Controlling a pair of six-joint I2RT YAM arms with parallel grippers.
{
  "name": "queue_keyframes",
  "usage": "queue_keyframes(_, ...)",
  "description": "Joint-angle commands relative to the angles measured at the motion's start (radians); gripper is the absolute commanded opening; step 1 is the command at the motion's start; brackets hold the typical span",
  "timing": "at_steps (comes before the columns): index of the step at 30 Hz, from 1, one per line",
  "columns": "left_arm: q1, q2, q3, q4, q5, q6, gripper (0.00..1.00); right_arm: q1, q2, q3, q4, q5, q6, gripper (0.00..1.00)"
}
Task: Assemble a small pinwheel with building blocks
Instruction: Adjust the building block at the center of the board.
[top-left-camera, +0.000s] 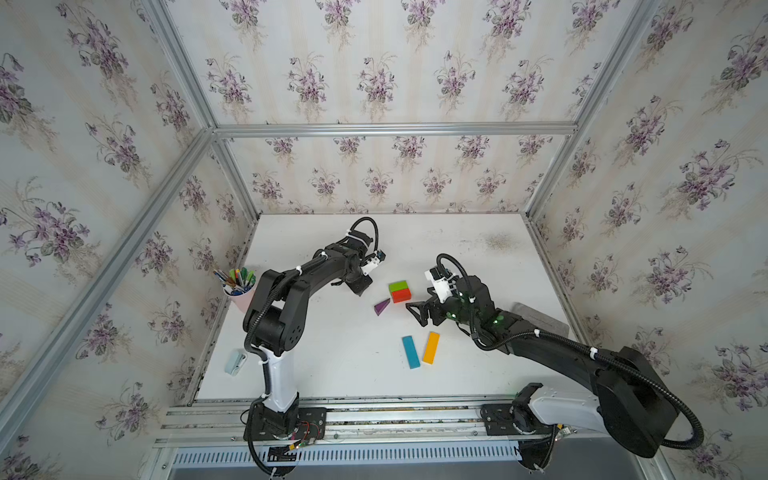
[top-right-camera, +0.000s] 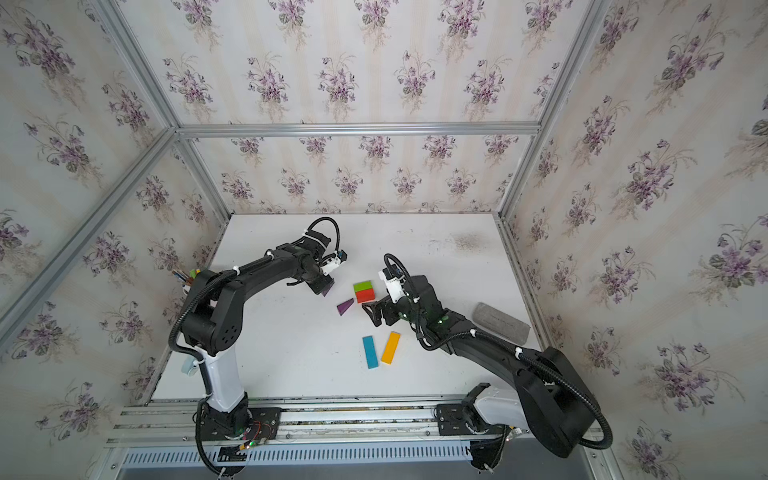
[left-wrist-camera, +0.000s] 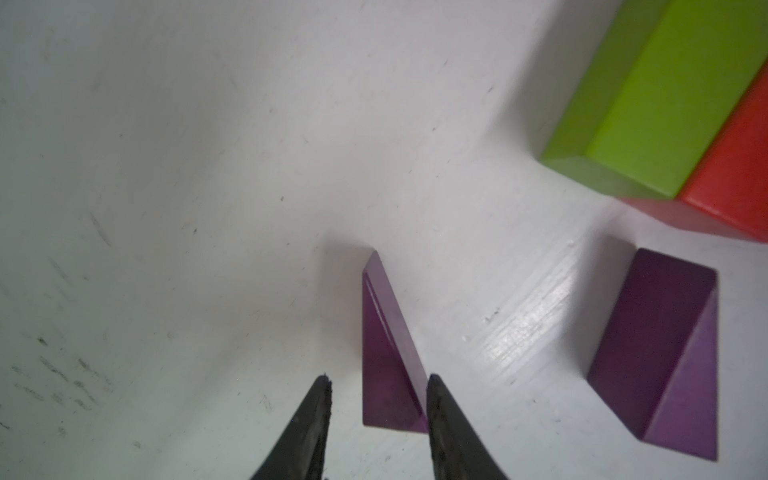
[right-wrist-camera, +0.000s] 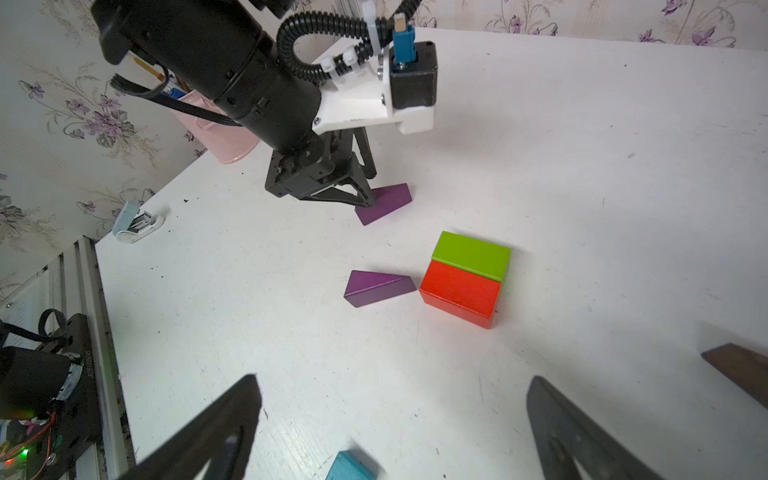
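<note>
Straddling the purple wedge (left-wrist-camera: 388, 353) with the left gripper (left-wrist-camera: 376, 390): jaws apart, not clamped, one finger touching, the other clear. Long axis pointing straight ahead of the fingertips. Farther ahead, obliquely: green block (left-wrist-camera: 648, 108). Well beyond: right gripper (right-wrist-camera: 395, 382), spread wide, empty.

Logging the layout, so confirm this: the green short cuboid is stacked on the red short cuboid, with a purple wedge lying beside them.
Not stacked: the green short cuboid sits beside the red short cuboid, side against side, both on the white table, as the right wrist view shows. The purple wedge does lie beside them.
</note>
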Motion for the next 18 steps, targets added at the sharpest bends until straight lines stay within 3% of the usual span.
queue_keyframes(1,-0.003,0.004,0.012,-0.003,-0.001,-0.012,0.39,0.000,0.003,0.005,0.023,-0.001,-0.016,1.00)
queue_keyframes(18,-0.020,0.033,0.028,-0.014,-0.035,0.003,0.34,0.000,-0.006,0.006,0.019,-0.002,-0.016,1.00)
